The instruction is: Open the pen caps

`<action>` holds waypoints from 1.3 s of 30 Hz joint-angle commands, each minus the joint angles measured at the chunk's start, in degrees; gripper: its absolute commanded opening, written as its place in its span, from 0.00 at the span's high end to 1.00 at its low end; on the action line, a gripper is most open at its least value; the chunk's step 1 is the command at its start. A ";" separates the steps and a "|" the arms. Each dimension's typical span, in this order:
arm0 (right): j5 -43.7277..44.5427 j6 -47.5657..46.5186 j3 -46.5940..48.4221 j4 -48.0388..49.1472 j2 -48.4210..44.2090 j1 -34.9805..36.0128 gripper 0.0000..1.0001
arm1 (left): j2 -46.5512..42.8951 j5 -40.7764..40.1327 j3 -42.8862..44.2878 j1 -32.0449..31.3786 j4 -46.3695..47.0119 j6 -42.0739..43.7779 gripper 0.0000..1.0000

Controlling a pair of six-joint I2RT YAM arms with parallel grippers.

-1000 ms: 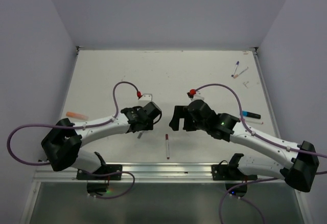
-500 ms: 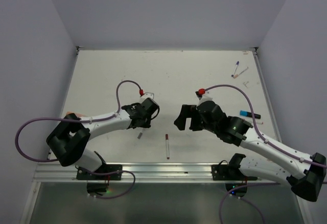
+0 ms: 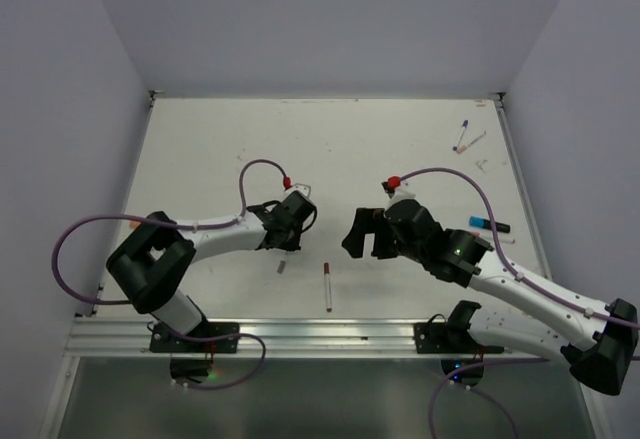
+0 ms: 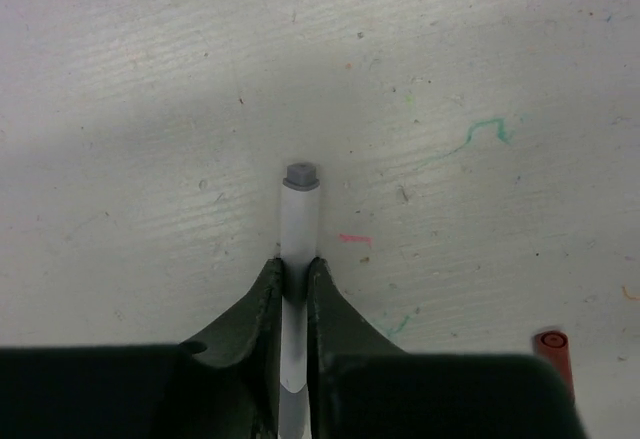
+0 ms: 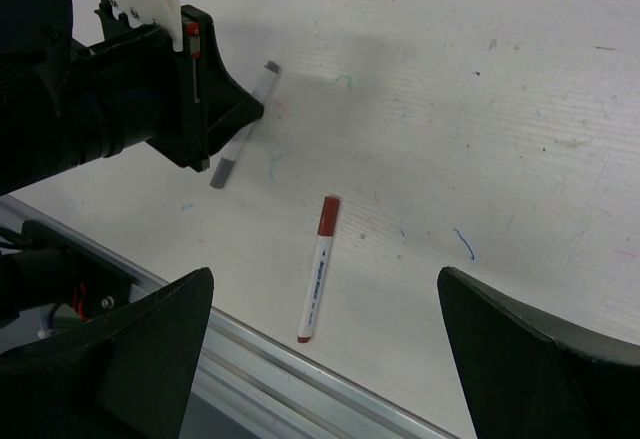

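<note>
White pen (image 3: 283,255) first, from the top camera. It lies on the table (image 3: 200,149) under the left gripper (image 3: 284,235), with only its grey cap (image 3: 282,266) poking out on the side of the rail (image 3: 320,334). The long axis runs roughly from the near edge towards the back, cap end nearest the arms. The right gripper (image 3: 360,237) hangs just off to the right with its jaws spread wide and nothing in them. A red-capped pen (image 3: 327,287) lies between the two arms, untouched.

Left wrist cam: the fingers (image 4: 268,299) are clamped on the white barrel, one on each side. The pen points straight away from the camera and ends in a small grey plug (image 4: 302,174). The cap end is hidden under the gripper body here.

Right wrist cam: you can see both ends of the pen slanting across the table, the middle hidden by the left gripper, with the longer grey piece at the low end. I read that piece as the cap, though it's small. I can't tell if the pen is off the table yet.

My take on doing it right: keep the left squeeze firm on the barrel only, then lift and swing the cap end towards the right arm. The right jaws should close on the cap alone and pull straight along the pen's length. Any sideways yank probably just twists the barrel out of the grip.
</note>
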 commanded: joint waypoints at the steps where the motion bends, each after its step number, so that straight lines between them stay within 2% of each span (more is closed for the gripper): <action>1: 0.66 -0.82 -0.32 0.67 -0.30 -0.13 0.01 | 3.61 1.73 -0.75 0.47 0.88 0.85 0.92; 3: 0.13 -0.90 -0.32 0.76 0.40 -0.13 0.01 | 3.97 1.73 -0.92 0.38 1.32 0.76 1.00; 5: -0.40 -1.08 -0.15 0.67 1.02 -0.22 0.01 | 2.83 1.55 -0.66 0.38 1.24 0.50 1.00; 8: -3.11 -2.21 -0.67 1.98 1.72 -0.22 0.02 | -4.36 4.44 -0.83 0.99 2.72 -0.38 1.00; 12: -9.44 -3.36 -5.05 11.01 0.93 -0.13 0.06 | -22.43 18.04 -4.34 5.30 11.33 -5.54 1.00; 15: -15.50 -3.37 -8.83 19.96 0.14 -0.13 0.08 | -31.59 22.19 -6.63 6.62 17.92 -11.25 1.00; 18: -20.95 -2.84 -10.60 28.32 0.67 -0.13 0.12 | -36.80 24.57 -10.32 6.62 25.39 -18.28 1.00; 22: -24.92 -0.38 -12.71 40.02 2.16 -0.04 0.17 | -38.66 26.16 -17.77 6.62 33.47 -26.12 1.00; 27: -23.44 2.70 -14.56 49.08 3.04 0.31 0.23 | -41.03 25.03 -22.98 6.62 40.96 -32.54 1.00; 32: -23.51 3.66 -13.86 51.64 6.11 0.57 0.29 | -44.54 23.18 -26.32 6.62 43.34 -36.15 1.00; 39: -23.16 5.25 -15.53 56.48 9.81 1.54 0.37 | -44.29 23.17 -27.20 6.62 45.80 -38.88 1.00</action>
